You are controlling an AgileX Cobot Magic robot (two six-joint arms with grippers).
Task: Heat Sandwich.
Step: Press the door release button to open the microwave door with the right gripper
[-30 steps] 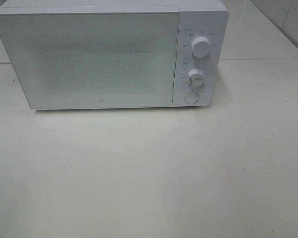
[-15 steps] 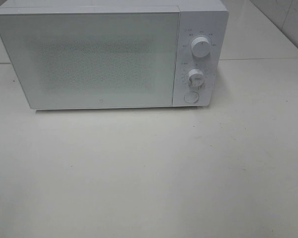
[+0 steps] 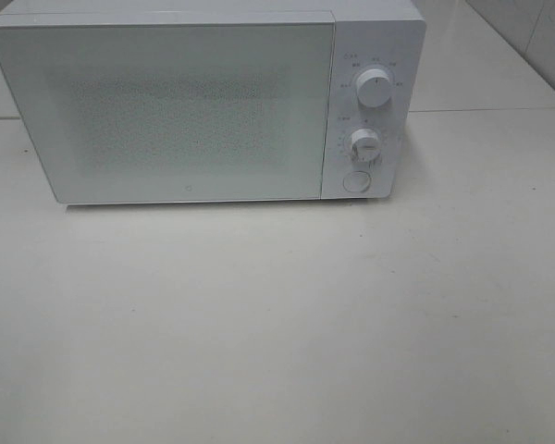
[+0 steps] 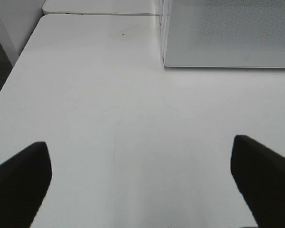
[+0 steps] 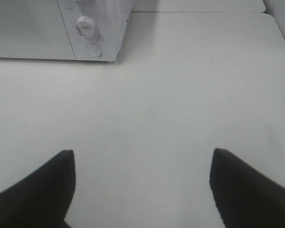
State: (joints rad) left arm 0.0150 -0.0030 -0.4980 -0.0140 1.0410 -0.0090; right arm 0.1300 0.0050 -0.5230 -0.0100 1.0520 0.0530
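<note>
My left gripper (image 4: pixel 140 145) and right gripper (image 5: pixel 142 152) hang wide and empty before the closed microwave (image 3: pixel 203 102), its round button (image 5: pixel 93 50) nearer the right; no sandwich visible.

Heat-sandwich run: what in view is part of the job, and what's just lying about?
Job:
- microwave, shut
- its upper knob, lower knob and round button
- left gripper and right gripper, both open
- no sandwich in view

Not the job:
- table
- second table behind the microwave
</note>
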